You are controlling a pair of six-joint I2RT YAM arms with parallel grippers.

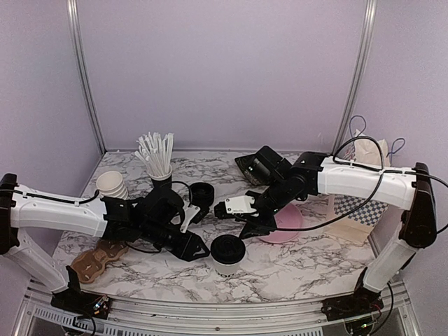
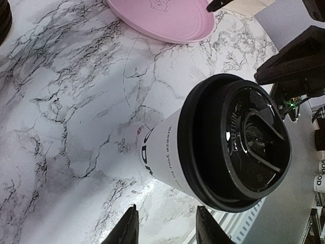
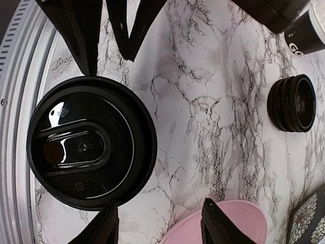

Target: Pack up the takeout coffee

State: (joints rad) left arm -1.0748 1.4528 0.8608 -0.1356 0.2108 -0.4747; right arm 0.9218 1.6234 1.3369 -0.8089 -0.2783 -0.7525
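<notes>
The coffee cup (image 1: 227, 257) stands upright on the marble table (image 1: 294, 269), near the front edge and between the two arms. Its black lid (image 2: 233, 142) is on and looks pushed down all the way round. The left gripper (image 1: 198, 250) is just beside the cup. Its jaws are partly open and it holds nothing. The right gripper (image 3: 160, 203) hangs over the cup from the other side, also partly open and with nothing in it. A pink plate (image 1: 283, 225) lies just behind the cup, and a bag (image 1: 369, 154) stands well apart at the right side. The cup looks like paper, so it is likely soft and would dent if squeezed hard. The pictures do not show if there is a drink inside. If there is, the cup will be a bit heavy and may spill when tipped. The lid is shiny, so it is likely slippery, and it could pop off if pulled. The best place to hold it is probably the white side, below the lid, with a gentle squeeze that keeps the cup upright.
</notes>
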